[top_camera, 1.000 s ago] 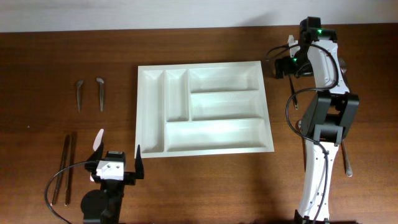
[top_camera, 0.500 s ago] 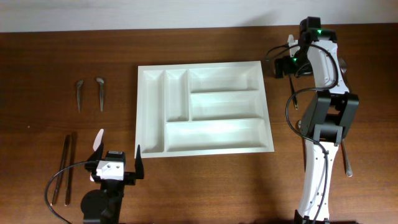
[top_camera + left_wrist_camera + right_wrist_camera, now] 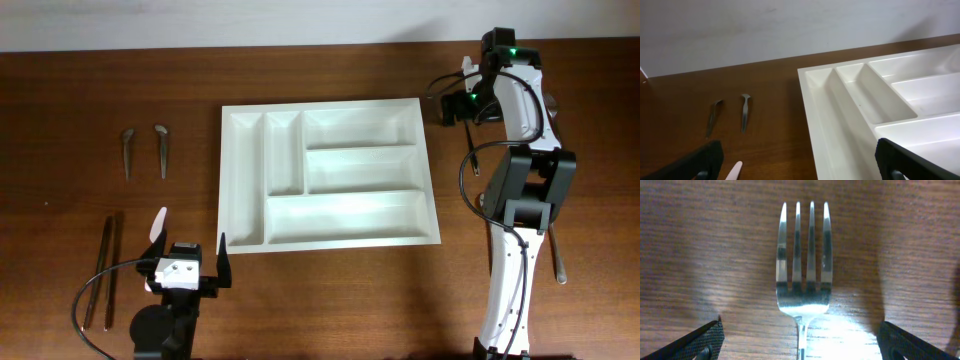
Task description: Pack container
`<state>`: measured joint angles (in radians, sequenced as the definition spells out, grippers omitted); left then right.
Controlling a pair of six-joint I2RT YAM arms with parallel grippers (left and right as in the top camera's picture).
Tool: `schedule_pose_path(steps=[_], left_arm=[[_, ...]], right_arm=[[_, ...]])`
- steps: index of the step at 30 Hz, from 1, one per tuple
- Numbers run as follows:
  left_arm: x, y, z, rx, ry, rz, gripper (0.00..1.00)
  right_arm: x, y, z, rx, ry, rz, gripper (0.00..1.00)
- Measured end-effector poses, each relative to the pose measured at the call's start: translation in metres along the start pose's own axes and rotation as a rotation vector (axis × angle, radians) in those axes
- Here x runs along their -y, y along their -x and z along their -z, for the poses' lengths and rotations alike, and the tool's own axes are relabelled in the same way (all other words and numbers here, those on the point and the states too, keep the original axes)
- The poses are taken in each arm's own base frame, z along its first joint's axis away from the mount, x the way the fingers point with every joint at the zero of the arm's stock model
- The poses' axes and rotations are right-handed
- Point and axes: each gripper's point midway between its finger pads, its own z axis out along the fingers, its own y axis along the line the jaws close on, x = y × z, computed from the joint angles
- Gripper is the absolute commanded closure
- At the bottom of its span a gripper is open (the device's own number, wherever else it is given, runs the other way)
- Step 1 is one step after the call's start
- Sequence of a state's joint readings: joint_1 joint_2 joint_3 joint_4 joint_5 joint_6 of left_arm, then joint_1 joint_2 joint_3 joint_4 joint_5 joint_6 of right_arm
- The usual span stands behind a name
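The container (image 3: 340,215) lies flat in the middle of the table (image 3: 80,100), a little toward the far edge, its two narrow compartments on the left and all five bare. The left arm sits folded low at the near edge, left of the container's near-left corner. Its claw (image 3: 190,243) points toward the far edge with the fingers spread wide and nothing between them. The right arm rises from the near right corner, bends at the elbow about halfway up the right edge and reaches on to the far right corner, where the wrist turns down over the wood. There the right claw (image 3: 800,330) is wide apart and grips nothing, one fingertip on each side of a fork (image 3: 802,280) lying flat, tines away from the camera. Whether the fingertips touch the table is hard to judge. Two small utensils (image 3: 144,150) lie near the left edge, and two long ones (image 3: 105,270) lie toward the near left corner.
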<state>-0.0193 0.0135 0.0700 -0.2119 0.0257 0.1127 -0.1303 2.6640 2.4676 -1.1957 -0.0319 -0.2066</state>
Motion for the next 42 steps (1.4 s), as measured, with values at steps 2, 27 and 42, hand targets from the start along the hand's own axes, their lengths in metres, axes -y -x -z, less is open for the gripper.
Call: schedule_pose_path(steps=[2, 27, 42], left_arm=[[0.000, 0.000, 0.000, 0.000, 0.000, 0.000, 0.01], [0.000, 0.000, 0.000, 0.000, 0.000, 0.000, 0.01], [0.000, 0.000, 0.000, 0.000, 0.000, 0.000, 0.01]], right_arm=[[0.000, 0.002, 0.000, 0.009, -0.001, 0.001, 0.17], [0.002, 0.013, -0.002, 0.053, -0.007, 0.005, 0.66], [0.000, 0.007, -0.002, 0.030, 0.002, 0.000, 0.84]])
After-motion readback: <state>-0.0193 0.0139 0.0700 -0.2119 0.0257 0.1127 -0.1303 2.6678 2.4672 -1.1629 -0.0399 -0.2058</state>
